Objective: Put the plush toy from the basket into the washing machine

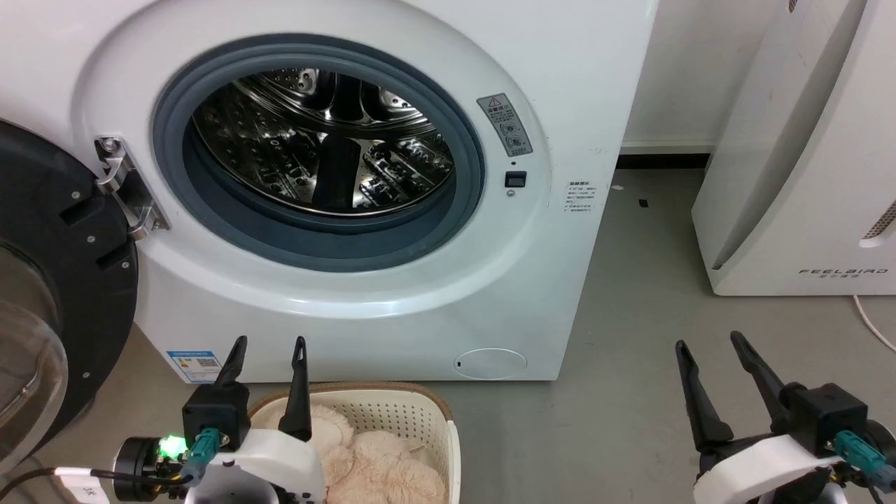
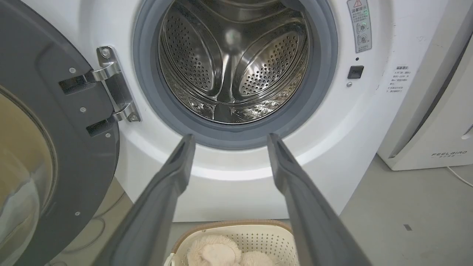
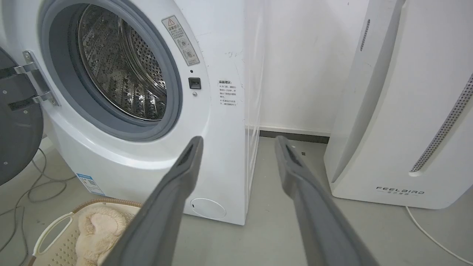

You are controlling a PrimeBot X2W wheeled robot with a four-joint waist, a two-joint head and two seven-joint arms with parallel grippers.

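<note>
The washing machine (image 1: pixel 364 308) stands ahead with its dark glass door (image 1: pixel 49 280) swung open to the left and its steel drum (image 1: pixel 322 140) empty. On the floor in front sits the cream basket (image 1: pixel 413 413) with the beige plush toy (image 1: pixel 378 462) lying inside; both also show in the wrist views: basket (image 2: pixel 258 236), toy (image 2: pixel 214 253), basket (image 3: pixel 55 236), toy (image 3: pixel 98 231). My left gripper (image 1: pixel 269 343) is open, pointing level at the washer from well above and short of the basket, holding nothing. My right gripper (image 1: pixel 710 343) is open over bare floor to the right, well away from the basket.
A white slanted FEELBIRD appliance (image 1: pixel 805 175) stands at the right against the wall, with a white cable (image 1: pixel 871 322) running from it. Grey cables (image 3: pixel 33 184) lie on the floor under the open door. Grey floor (image 1: pixel 630 336) lies between washer and appliance.
</note>
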